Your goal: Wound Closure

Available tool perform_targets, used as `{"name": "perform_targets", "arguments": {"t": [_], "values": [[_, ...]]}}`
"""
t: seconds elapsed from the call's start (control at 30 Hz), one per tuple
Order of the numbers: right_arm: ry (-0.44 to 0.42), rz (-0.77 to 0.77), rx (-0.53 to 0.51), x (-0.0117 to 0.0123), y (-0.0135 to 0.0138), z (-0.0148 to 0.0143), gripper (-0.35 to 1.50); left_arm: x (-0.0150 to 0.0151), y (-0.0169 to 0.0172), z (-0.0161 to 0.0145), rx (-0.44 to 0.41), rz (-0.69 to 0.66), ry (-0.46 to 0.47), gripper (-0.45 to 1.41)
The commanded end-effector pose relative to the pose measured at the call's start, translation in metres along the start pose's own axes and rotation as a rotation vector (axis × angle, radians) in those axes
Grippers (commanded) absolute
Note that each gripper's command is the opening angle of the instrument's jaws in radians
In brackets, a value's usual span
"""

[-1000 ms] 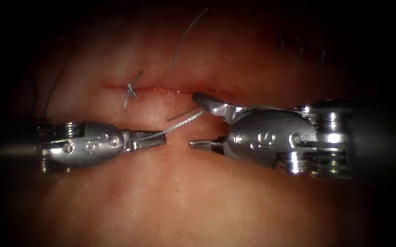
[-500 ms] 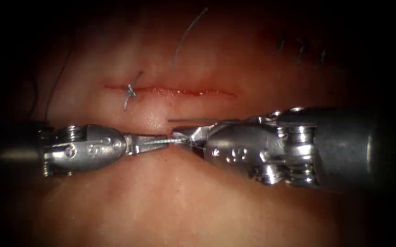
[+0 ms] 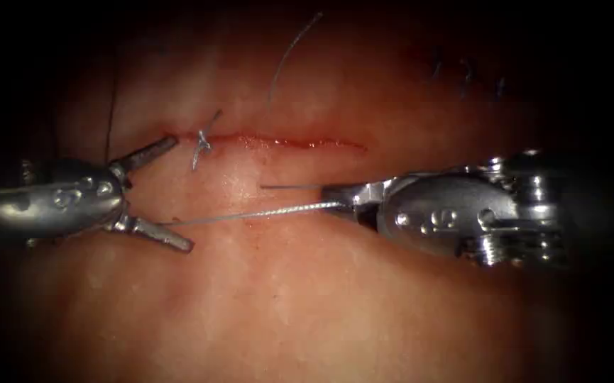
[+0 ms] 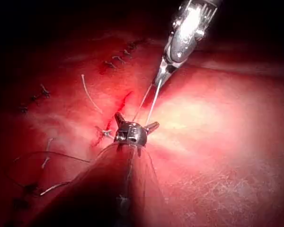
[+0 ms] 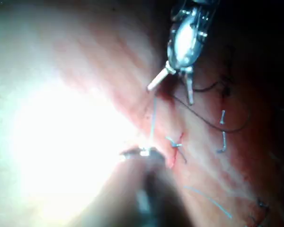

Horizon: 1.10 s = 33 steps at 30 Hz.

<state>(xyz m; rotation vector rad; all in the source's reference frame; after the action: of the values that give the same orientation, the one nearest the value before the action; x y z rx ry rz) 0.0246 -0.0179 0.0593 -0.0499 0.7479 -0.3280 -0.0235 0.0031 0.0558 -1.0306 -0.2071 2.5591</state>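
Left tool (image 3: pixel 152 193): jaws gaping wide, gripping nothing, sitting left of the right tool.
Right tool (image 3: pixel 335 196): jaws clamping the suture thread.
Needle: seemingly lying off to the left, out of the endoscope view.

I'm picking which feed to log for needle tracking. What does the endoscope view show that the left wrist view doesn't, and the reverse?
Endoscope view: the cut from end to end, with the suture thread below it, coming out of the tissue.
Left wrist view: older stitches farther out from the cut.
Both: the right tool shut on the suture thread, the left tool open and holding nothing, and the knotted stitch near the cut's left end.
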Motion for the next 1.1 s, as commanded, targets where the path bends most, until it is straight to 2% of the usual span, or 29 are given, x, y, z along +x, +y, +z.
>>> {"name": "perform_targets", "arguments": {"t": [0.03,0.1,0.2,0.37,0.53,0.6,0.63,0.67,0.83,1.03,1.07,1.1], "values": [[0.003,-0.001,-0.005,0.0002,0.0003,0.0004,-0.35,-0.0007,-0.0004,0.001,0.002,0.008,-0.019,0.96],[0.004,-0.001,-0.007,0.0003,0.0003,0.0004,-0.35,-0.0024,-0.0006,0.0014,-0.033,0.023,-0.042,0.78],[0.003,0.0,-0.008,0.0004,0.0004,0.0005,-0.35,-0.0047,-0.0007,0.0025,-0.085,0.054,-0.045,0.61],[0.003,0.002,-0.011,0.0005,0.0004,0.0005,-0.35,-0.0075,-0.0011,0.0045,-0.099,0.087,-0.042,0.57],[0.009,0.004,-0.011,0.0007,0.0005,0.0005,-0.35,-0.0073,-0.0016,0.0052,-0.098,0.087,-0.041,0.54],[0.013,0.001,-0.018,0.0007,0.0006,0.0003,-0.35,-0.0074,-0.0016,0.0051,-0.099,0.088,-0.041,0.24],[0.017,0.002,-0.025,0.0007,0.0007,0.0002,-0.35,-0.0074,-0.0016,0.005,-0.1,0.089,-0.041,-0.05],[0.02,0.003,-0.029,0.0007,0.0008,0.0001,-0.35,-0.0075,-0.0016,0.0048,-0.104,0.09,-0.039,-0.45],[0.024,0.016,-0.027,0.0006,0.0008,-0.0002,-0.35,-0.0075,-0.0017,0.0032,-0.107,0.119,-0.04,-0.45],[0.026,0.068,-0.028,0.0005,0.0007,-0.0003,-0.35,-0.0055,-0.002,0.0009,-0.064,0.136,-0.06,-0.45],[0.03,0.123,-0.028,0.0003,0.0004,-0.0006,0.07,-0.005,-0.0019,0.0004,-0.051,0.154,-0.065,-0.45],[0.033,0.163,-0.028,0.0002,0.0002,-0.0008,0.37,-0.0049,-0.0018,0.0003,-0.047,0.163,-0.064,-0.45]]}}
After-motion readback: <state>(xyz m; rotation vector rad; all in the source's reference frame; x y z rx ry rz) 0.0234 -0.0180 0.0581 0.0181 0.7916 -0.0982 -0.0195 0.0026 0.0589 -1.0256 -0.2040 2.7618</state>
